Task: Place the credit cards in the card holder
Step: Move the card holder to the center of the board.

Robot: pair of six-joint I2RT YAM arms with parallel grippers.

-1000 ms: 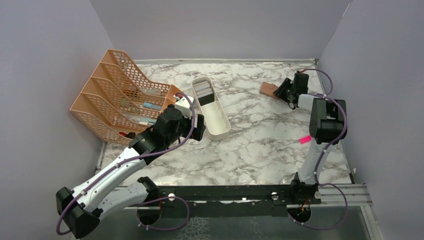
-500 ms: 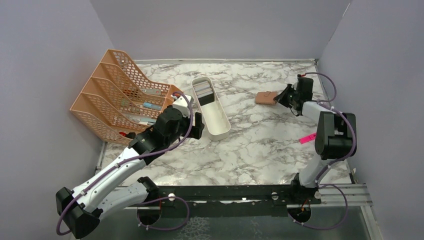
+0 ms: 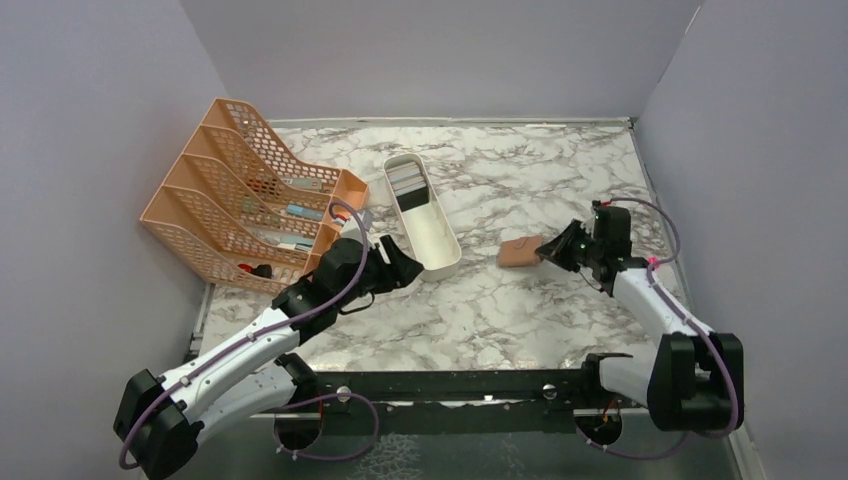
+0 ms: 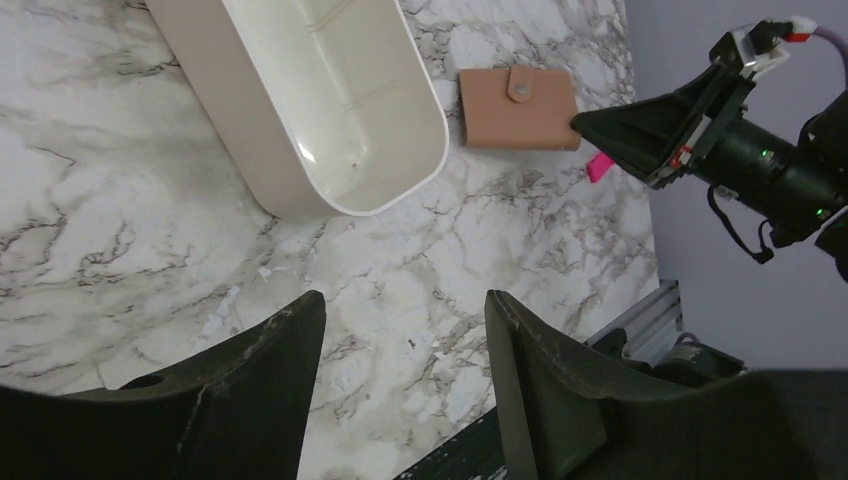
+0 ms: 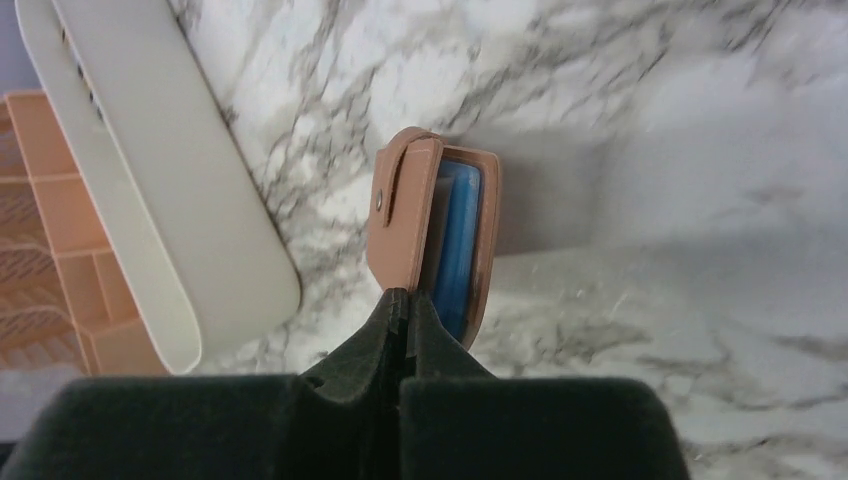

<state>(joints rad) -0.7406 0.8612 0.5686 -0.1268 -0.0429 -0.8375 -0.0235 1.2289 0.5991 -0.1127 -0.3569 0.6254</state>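
Note:
The tan card holder (image 3: 518, 253) with its snap button lies right of the white tray's near end, low over or on the table. It also shows in the left wrist view (image 4: 518, 108). My right gripper (image 3: 545, 252) is shut on its right edge; in the right wrist view (image 5: 403, 300) the tips pinch the flap of the card holder (image 5: 405, 215), and a blue layer (image 5: 457, 245) shows inside. The credit cards (image 3: 406, 179) lie stacked in the tray's far end. My left gripper (image 3: 400, 268) is open and empty over bare marble (image 4: 405, 300).
The white oblong tray (image 3: 437, 243) lies diagonally mid-table; its near half is bare (image 4: 330, 90). The orange mesh file rack (image 3: 240, 190) stands at the left. A pink highlighter (image 4: 598, 167) lies beneath my right gripper. Walls close in the sides and back.
My right gripper has brought the card holder from the far right corner towards the near middle of the table. My left gripper has drawn back and down, towards the tray's near end.

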